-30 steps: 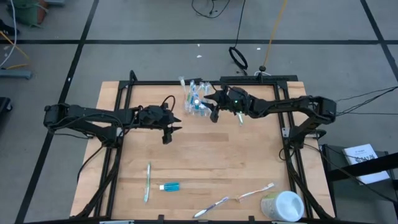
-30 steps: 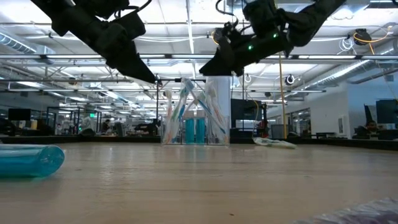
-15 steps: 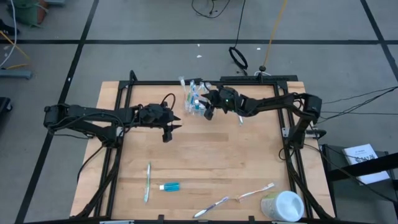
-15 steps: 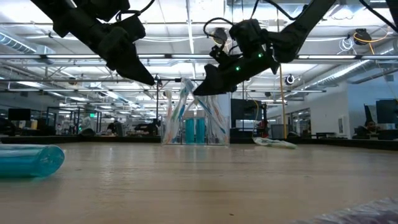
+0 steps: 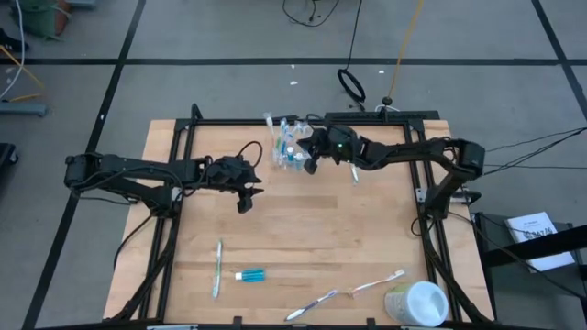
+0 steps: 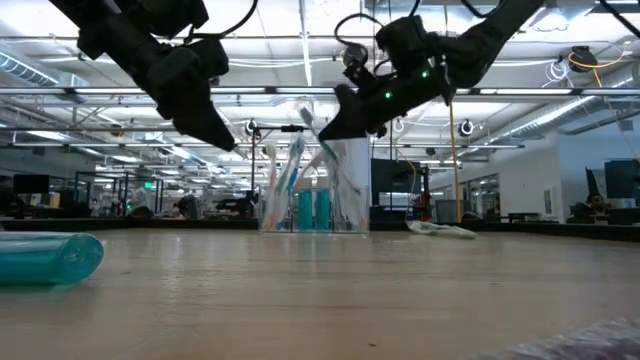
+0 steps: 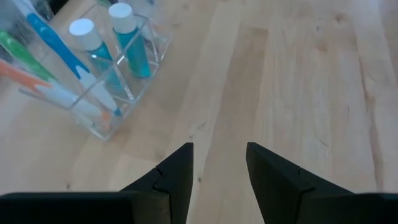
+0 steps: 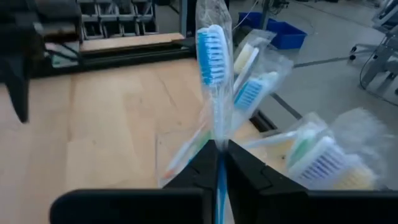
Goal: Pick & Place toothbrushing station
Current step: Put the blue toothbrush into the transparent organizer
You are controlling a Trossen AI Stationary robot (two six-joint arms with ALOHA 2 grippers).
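A clear plastic holder (image 5: 290, 151) stands at the table's far middle. It holds wrapped toothbrushes and two blue toothpaste tubes (image 7: 118, 43). My right gripper (image 5: 310, 161) hangs just right of it, above its rim in the low view (image 6: 328, 128), shut on a blue-bristled toothbrush (image 8: 210, 50). My left gripper (image 5: 246, 200) hangs open over bare wood, nearer and to the left of the holder, nothing between its fingers (image 7: 219, 158). One toothbrush (image 5: 217, 267), a toothpaste tube (image 5: 249, 274) and two more toothbrushes (image 5: 316, 302) (image 5: 376, 282) lie flat near the front edge. My right gripper pinches the blue-bristled toothbrush's wrapped handle (image 8: 217, 138), below its head, between its two fingers. The fingers come slanting down from the table's right and lie across the handle. The brush stands near upright, head above the fingers. The fingers hide its lower end.
A large white cup (image 5: 418, 302) lies at the front right corner. A black frame (image 5: 183, 137) runs round the tabletop. Bare wood lies open in the table's middle. The other wrapped brushes (image 8: 314, 149) lean outward in the holder beside the held one.
My right gripper has shut on the blue-bristled toothbrush. In the low view it stands a little higher now than half a second ago.
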